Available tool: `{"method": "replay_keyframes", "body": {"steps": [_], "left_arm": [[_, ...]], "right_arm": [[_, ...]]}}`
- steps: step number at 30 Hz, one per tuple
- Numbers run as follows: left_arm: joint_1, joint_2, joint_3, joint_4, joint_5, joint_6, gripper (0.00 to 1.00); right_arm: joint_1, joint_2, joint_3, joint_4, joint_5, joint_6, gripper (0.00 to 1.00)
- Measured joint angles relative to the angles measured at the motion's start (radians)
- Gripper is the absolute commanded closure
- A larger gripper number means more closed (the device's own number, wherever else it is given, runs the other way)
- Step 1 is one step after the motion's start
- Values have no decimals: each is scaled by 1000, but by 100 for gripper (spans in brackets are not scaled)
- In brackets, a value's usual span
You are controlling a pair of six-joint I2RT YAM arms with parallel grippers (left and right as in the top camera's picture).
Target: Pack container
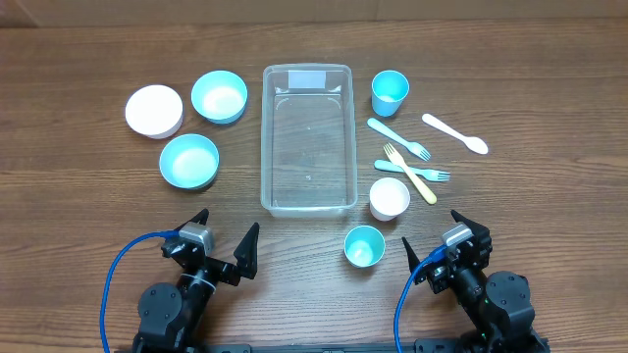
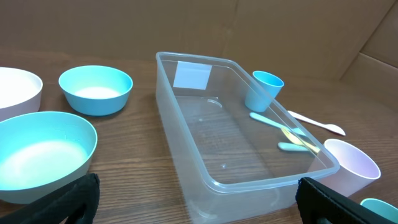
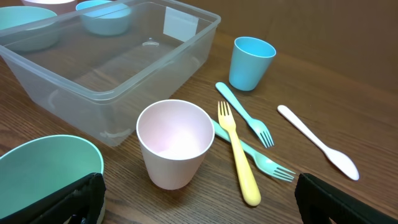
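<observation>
Wooden bench (image 1: pixel 78 216) with an empty container (image 1: pixel 307 137), 3 bowls (image 1: pixel 189 160), 3 cups (image 1: pixel 390 197) and 4 utensils (image 1: pixel 411 175) outside it, nothing packed yet; left fingers (image 1: pixel 249 247) and right fingers (image 1: pixel 409 257) spread, grasping nothing.

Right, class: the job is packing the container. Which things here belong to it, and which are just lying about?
Job, probably: clear container; white bowl; two light-blue bowls; two blue cups; white cup; two light-blue forks; yellow fork; white spoon.
Lying about: cardboard backdrop only.
</observation>
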Motion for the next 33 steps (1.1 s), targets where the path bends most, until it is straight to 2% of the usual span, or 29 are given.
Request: {"method": "replay_keyframes", "body": {"steps": [4,8,33], "left_arm": [[-1,18,6,-35,-112,31,0],[-1,18,8,-39,-152,35,0],[-1,18,8,-39,-163,35,0]], "right_arm": [[0,0,0,0,0,0,0],[0,0,0,0,0,0,0],[0,0,0,0,0,0,0]]}}
